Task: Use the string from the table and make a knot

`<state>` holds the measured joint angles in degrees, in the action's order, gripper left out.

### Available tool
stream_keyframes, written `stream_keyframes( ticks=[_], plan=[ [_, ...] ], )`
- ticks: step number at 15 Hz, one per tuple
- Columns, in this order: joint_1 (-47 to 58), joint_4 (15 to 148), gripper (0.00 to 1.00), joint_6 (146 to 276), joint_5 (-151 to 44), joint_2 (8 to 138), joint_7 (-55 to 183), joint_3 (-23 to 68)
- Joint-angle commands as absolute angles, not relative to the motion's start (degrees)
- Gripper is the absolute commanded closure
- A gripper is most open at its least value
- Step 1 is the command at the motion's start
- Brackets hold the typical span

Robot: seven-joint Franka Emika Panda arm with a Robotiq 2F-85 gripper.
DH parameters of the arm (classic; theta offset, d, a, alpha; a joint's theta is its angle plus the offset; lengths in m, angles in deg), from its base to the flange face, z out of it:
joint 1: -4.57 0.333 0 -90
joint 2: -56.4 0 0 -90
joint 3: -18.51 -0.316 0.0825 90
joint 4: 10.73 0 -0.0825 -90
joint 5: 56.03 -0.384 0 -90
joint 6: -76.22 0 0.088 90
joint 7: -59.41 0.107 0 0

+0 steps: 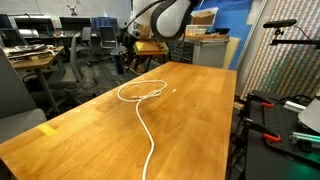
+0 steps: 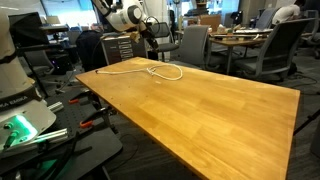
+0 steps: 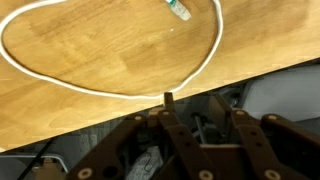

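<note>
In an exterior view the counter (image 1: 205, 115) is filling the middle of the frame, and the string (image 1: 140, 92) is lying on it. The string is curling into a loose loop in the upper centre, then trailing down toward the bottom edge of the frame. A yellow tape mark (image 1: 47, 129) is sitting near the counter's lower-left edge. The white arm (image 1: 165, 18) is leaning in from the top, with the dark gripper (image 1: 130, 55) hanging by the counter's far corner, clear of the loop. It is too small here to read.

In an exterior view from across the room, the counter (image 2: 210, 110) is running from upper left to lower right. The string (image 2: 160, 71) is resting in the upper left, close to the far edge. The arm (image 2: 125, 16) is standing above it and the gripper (image 2: 150, 42) is hanging just over that end. Office chairs (image 2: 192, 45) are waiting behind.

In the wrist view the string (image 3: 110, 92) is sweeping a wide loop over the wood (image 3: 100, 50) in the upper half, and its white tip (image 3: 178, 11) is lying at top centre. The gripper (image 3: 167, 100) is coming in from the bottom, its fingers (image 3: 166, 118) opening at the counter's edge. One tip is overlapping the line of the string in view, but hanging well above it. No cord is being pinched.
</note>
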<state>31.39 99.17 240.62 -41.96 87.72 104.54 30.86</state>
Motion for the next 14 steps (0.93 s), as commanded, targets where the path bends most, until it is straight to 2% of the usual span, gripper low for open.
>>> stream_keyframes(
  ticks=[1,4,5,10,11,13,14],
  plan=[
    [29.68,97.43,0.25,239.44,-44.02,90.17,103.04,29.18],
    [28.01,95.95,0.03,239.32,-47.13,93.8,102.82,27.05],
    [27.67,95.33,0.0,239.42,-47.87,94.94,102.57,26.58],
    [28.19,90.5,0.0,238.17,-49.0,99.77,101.21,27.09],
    [29.03,94.46,0.0,239.63,-49.16,97.79,102.24,27.74],
    [29.05,93.03,0.0,239.52,-49.21,98.96,102.02,27.8],
    [32.2,95.54,0.0,230.56,-47.41,95.04,103.39,31.01]
  ],
)
